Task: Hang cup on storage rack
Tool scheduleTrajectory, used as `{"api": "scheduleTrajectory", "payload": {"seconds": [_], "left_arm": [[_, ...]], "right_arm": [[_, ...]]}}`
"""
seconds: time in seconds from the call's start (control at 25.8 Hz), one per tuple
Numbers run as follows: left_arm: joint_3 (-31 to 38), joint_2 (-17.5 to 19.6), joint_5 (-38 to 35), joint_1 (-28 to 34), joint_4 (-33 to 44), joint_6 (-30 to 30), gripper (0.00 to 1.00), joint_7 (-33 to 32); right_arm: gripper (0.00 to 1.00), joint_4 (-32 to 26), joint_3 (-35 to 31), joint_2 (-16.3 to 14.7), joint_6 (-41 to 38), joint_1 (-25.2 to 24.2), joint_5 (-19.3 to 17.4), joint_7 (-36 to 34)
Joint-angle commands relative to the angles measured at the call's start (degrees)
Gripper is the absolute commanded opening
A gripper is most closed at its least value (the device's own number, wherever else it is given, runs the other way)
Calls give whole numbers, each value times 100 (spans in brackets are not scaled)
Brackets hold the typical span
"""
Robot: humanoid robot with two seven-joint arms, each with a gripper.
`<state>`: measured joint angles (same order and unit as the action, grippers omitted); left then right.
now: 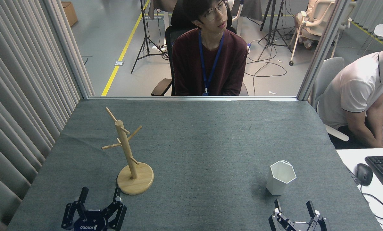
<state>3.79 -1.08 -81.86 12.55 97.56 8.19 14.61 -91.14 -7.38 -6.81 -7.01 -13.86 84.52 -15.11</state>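
Both dark grippers, left (99, 194) and right (294, 205), are held spread, empty | white hexagonal faceted cup (280, 177) stands upright just beyond right gripper | light wooden peg rack (131, 160) well apart, left | step: pre-grasp | next: cup to be grasped; rim hole visible.

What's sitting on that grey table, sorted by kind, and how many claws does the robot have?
White cups: 1, the cup
Wooden racks: 1, the storage rack
Robot claws: 2, the left claw and the right claw, both open
Total: 4
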Motion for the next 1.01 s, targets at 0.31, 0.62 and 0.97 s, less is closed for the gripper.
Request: {"api": "scheduleTrajectory", "payload": {"seconds": [0.31,0.62,0.97], "left_arm": [[-1,-15,3,-7,-141,-1,100,-11],[-9,-6,3,10,-132,-1,100,-11],[-9,3,-5,10,-132,8,100,-11]], "right_arm": [[99,220,-9,-14,42,33,-6,-10],[99,843,-9,-163,218,463,-50,-36],[99,1679,-9,-374,201,1140,-59,-19]]}}
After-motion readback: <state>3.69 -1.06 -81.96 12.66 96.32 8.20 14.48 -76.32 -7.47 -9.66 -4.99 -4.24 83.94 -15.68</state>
